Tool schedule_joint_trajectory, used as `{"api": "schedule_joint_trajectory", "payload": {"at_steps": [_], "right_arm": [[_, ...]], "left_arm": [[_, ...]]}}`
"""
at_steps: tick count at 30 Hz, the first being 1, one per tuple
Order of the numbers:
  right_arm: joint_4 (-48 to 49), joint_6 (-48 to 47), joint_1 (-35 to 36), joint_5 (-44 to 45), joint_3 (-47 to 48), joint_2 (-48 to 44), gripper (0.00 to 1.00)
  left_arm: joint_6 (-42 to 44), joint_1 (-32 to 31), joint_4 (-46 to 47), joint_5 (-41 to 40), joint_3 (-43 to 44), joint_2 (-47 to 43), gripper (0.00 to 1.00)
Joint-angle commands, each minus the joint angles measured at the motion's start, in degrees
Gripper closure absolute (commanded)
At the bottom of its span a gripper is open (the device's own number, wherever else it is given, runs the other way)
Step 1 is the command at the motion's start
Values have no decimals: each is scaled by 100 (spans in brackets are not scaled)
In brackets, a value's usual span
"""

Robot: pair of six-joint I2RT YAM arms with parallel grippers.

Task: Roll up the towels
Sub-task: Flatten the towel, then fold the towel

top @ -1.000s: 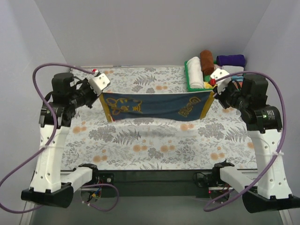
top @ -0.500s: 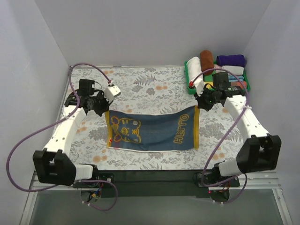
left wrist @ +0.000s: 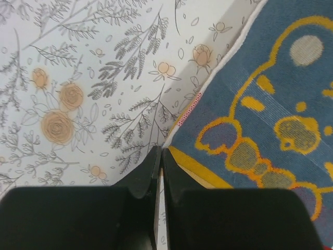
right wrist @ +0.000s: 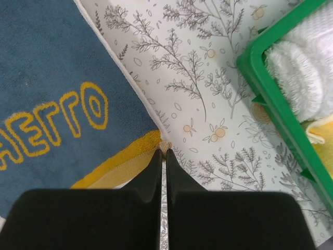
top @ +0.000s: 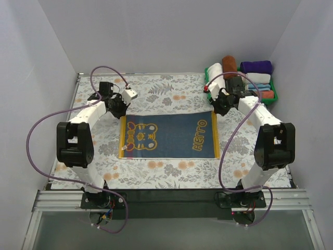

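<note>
The mustard-yellow and dark blue towel (top: 169, 135) is spread out with its far edge held up off the table, printed side up. My left gripper (top: 121, 111) is shut on its far left corner; in the left wrist view the jaws (left wrist: 160, 152) meet at the towel's (left wrist: 270, 104) edge. My right gripper (top: 215, 108) is shut on the far right corner; in the right wrist view the corner tip pokes out between the jaw tips (right wrist: 165, 151) and the towel (right wrist: 52, 94) lies to the left. The rust-brown towel (top: 229, 66) sits rolled at the back of the tray.
A green plastic tray (top: 208, 87) at the back right holds rolled white (top: 217, 79), purple (top: 256, 66) and other cloths. Its rim (right wrist: 270, 99) is close to the right of my right gripper. The patterned tablecloth (top: 166, 94) lies under everything; the walls stand close on all sides.
The towel, held stretched in the air between both grippers, has come down, but its far edge is still held above the table. Both arms have lowered their grippers toward the table.
</note>
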Motion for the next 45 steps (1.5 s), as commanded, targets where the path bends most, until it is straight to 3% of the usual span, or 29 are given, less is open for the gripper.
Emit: {"api": "schedule_joint_trajectory", "payload": {"at_steps": [1,13,18,25,32,40,45], "right_arm": [[268,-68,6,-21,215,-292,99],[-171,-939,15,-241,-1560,-2058,99],[-286,-1071,67,-390,-2193,-2288,99],[-242,-948,357,-434,-2879,-2182,99],[-172,-948,375,-294,-2985,-1997,99],[-251,-956,384,-250,-2941,-2059,99],[-347,-983,384,-127,-2731,-2234,99]], "left_arm": [[168,51,-1,455,314,-390,100],[1504,69,-1855,966,-1109,-2420,100],[1689,69,-1910,747,-2022,-2843,100],[1716,69,-1497,475,-2726,-2668,100],[1532,78,-1259,448,-2868,-2343,100],[1435,69,-1197,360,-2798,-2070,100],[1373,69,-1548,430,-2272,-2202,100]]}}
